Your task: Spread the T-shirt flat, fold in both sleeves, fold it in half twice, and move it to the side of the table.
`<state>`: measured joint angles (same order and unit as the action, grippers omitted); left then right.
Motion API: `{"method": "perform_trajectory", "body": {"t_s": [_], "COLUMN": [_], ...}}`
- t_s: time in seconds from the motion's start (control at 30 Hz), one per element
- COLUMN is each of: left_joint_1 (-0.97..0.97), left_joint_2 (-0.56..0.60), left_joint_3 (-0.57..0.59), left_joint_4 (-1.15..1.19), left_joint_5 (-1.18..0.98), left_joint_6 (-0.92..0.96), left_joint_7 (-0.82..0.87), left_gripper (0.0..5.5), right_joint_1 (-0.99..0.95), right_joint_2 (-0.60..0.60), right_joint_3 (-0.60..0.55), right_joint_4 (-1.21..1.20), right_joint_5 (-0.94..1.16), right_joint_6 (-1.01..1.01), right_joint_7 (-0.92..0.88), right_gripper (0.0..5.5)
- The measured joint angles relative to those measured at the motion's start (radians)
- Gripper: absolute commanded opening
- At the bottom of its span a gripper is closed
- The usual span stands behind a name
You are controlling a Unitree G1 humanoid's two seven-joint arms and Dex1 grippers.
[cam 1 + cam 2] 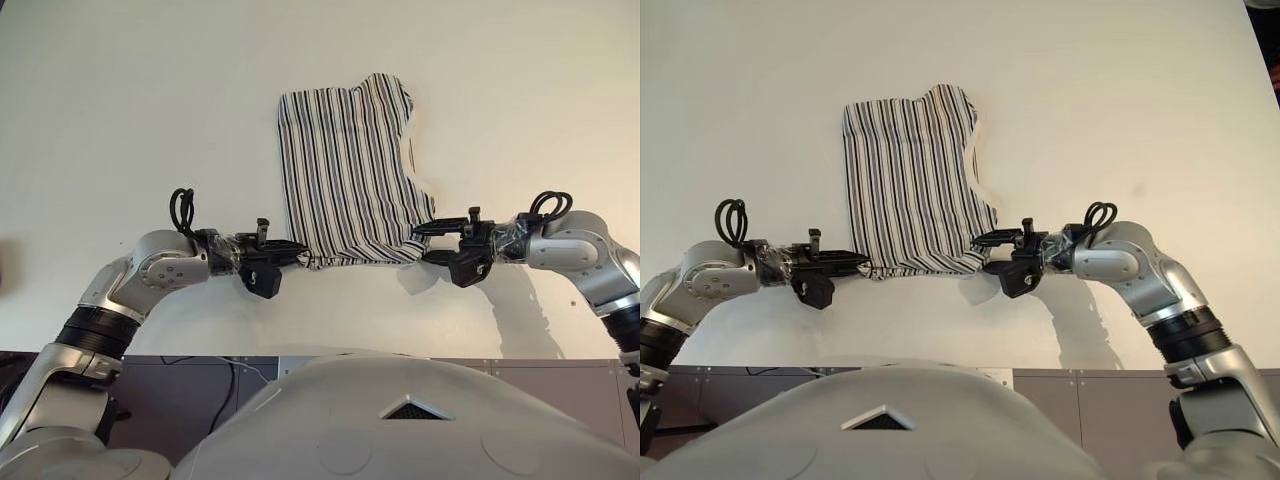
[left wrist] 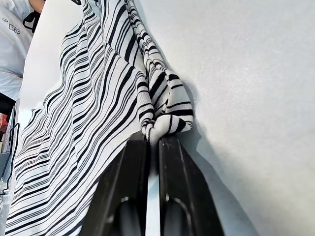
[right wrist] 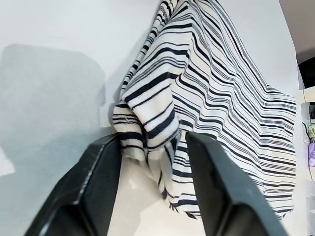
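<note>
T-shirt (image 1: 350,180), striped black and white and folded narrow, lay in the middle of the white worktop (image 1: 120,100). The left tool (image 1: 298,246) was pinched tight on its near left corner. The right tool (image 1: 421,243) gaped around the near right corner, with cloth bunched loosely in the gap.

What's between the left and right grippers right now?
The near hem of the black-and-white striped T-shirt spans from left gripper to right gripper, seen in the left eye view.
</note>
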<state>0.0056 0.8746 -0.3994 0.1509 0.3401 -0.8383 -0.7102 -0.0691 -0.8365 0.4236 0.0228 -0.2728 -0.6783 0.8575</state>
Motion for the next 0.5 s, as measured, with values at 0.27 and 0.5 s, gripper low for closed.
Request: {"method": "perform_trajectory", "body": {"t_s": [0.27,0.5], "left_joint_1": [-0.004,0.016], "left_joint_2": [0.0,-0.002], "left_joint_3": [0.0,0.008], "left_joint_4": [0.006,-0.001], "left_joint_5": [0.012,-0.073], "left_joint_6": [-0.007,0.06], "left_joint_7": [0.013,-0.001], "left_gripper": [0.1,0.1], "right_joint_1": [0.009,0.065], "right_joint_2": [0.03,0.032], "right_joint_3": [-0.002,-0.011], "right_joint_4": [0.021,-0.102], "right_joint_5": [0.0,0.198], "right_joint_6": [0.061,0.215], "right_joint_7": [-0.012,0.084], "right_gripper": [0.13,0.13]}}
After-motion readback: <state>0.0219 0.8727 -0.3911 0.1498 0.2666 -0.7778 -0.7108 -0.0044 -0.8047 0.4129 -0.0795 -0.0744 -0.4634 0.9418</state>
